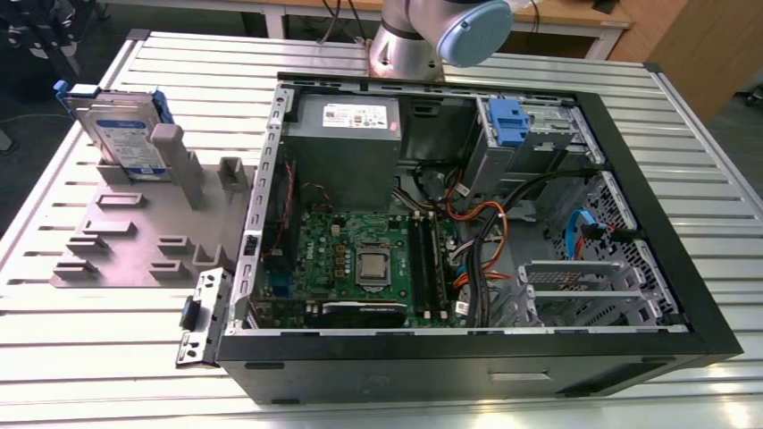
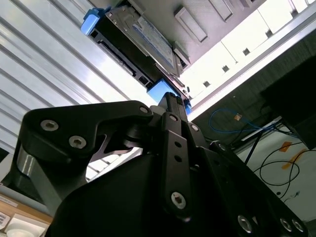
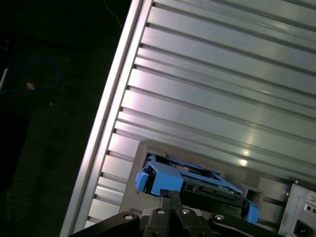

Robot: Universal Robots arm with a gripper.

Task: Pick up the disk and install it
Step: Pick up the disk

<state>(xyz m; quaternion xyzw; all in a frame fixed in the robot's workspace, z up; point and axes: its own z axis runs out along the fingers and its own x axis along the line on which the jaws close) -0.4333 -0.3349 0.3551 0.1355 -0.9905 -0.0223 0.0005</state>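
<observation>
Ahead of the jaws, upright disk (image 1: 123, 134)

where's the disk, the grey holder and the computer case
disk (image 1: 123, 134), exterior view, on its labelled face
grey holder (image 1: 131, 252), exterior view, on its flat base
computer case (image 1: 477, 357), exterior view, on its black near wall

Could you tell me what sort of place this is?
Probably a robotics lab workbench: a robot arm on a slotted aluminium table, an open desktop computer case, and the disk in its holder.

disk (image 1: 125, 134): 1 | caged drive (image 1: 507, 121): 1 | holder (image 1: 131, 243): 1 | computer case (image 1: 477, 353): 1
</observation>
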